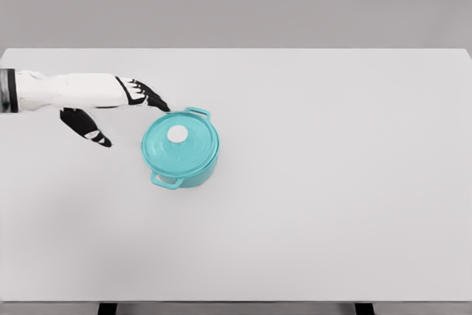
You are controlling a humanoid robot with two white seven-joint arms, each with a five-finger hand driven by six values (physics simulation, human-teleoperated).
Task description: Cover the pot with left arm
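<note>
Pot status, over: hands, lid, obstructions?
Left hand open, holding nothing, just left of the teal pot. Lid on pot. Right hand out of view. Nothing else on the table.

A broad white table [317, 204] fills nearly the whole view, its far edge running straight across from left to right. Beyond it stands a plain grey wall [236, 1], evenly lit and bare. Under the table's near edge, two dark legs [108, 308] show at left and right.
</note>
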